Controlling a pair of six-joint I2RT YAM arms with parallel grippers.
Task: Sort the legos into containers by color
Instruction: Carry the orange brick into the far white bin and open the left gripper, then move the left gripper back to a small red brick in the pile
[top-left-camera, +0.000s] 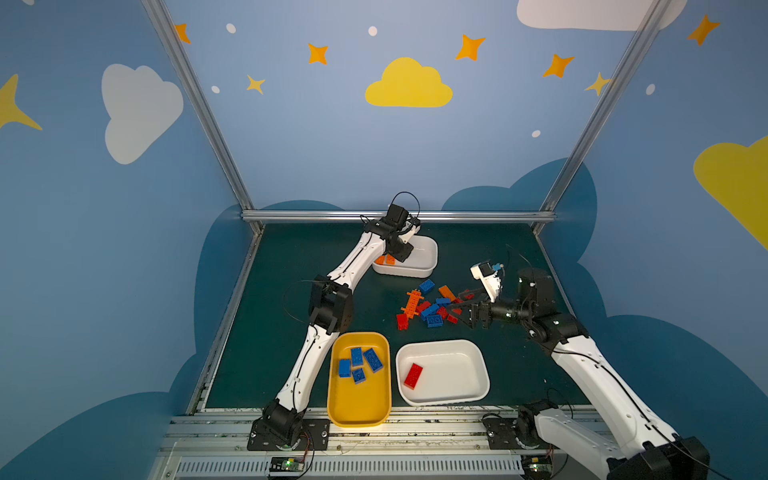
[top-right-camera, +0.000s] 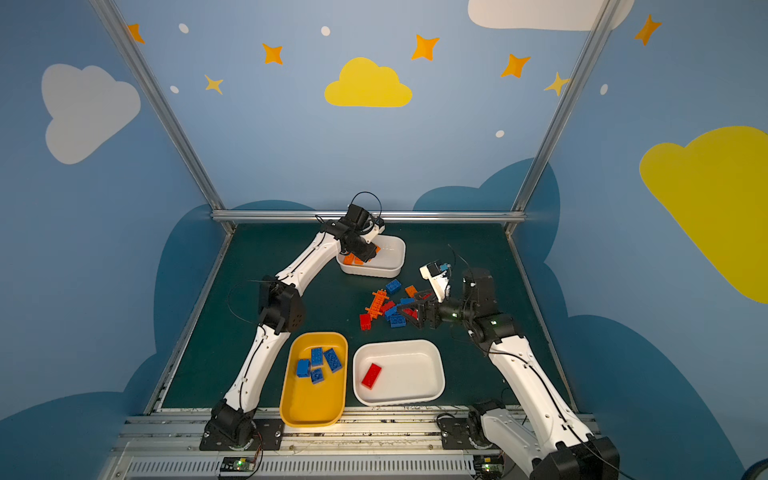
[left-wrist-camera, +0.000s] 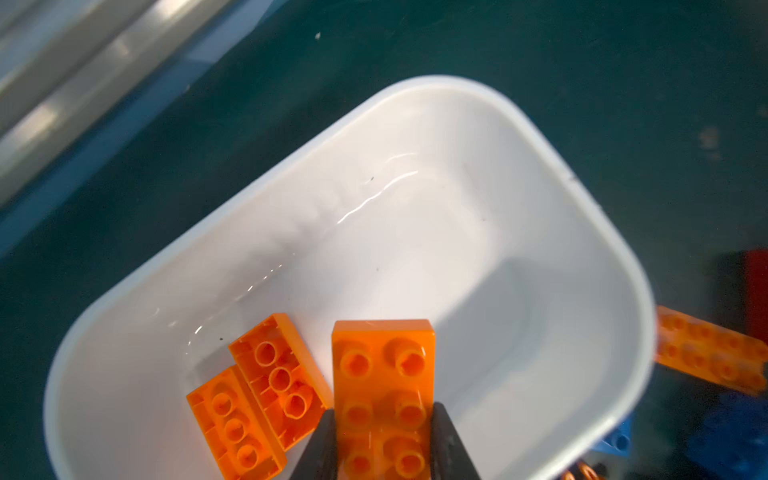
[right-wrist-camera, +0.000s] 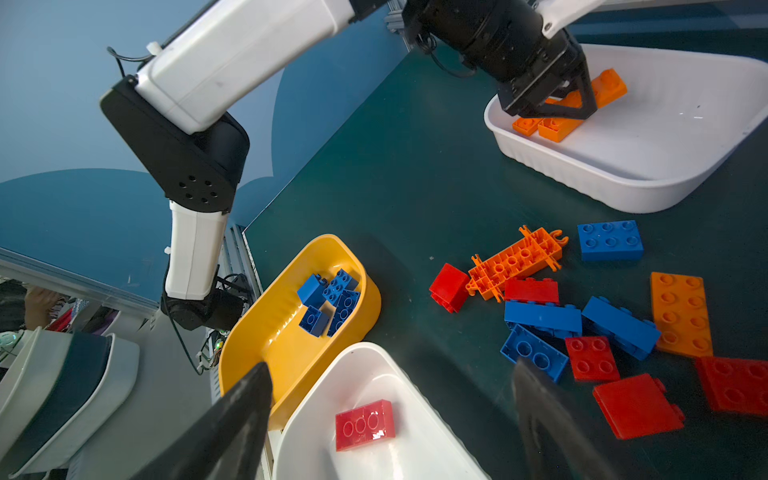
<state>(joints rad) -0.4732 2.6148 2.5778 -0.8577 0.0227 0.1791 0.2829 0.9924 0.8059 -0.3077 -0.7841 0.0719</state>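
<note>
My left end effector is clamped on one orange brick, held above the small white tub at the far side of the desk. Two more orange bricks lie inside that tub, hollow undersides showing. My right end effector has its jaws wide apart and holds nothing. It sits beside the loose pile of red, blue and orange bricks at mid-desk. The yellow tub contains four blue bricks. The wide white tub contains one red brick.

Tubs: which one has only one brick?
The wide white tub: one red brick. The yellow tub holds four blue, the small white tub two orange.
</note>
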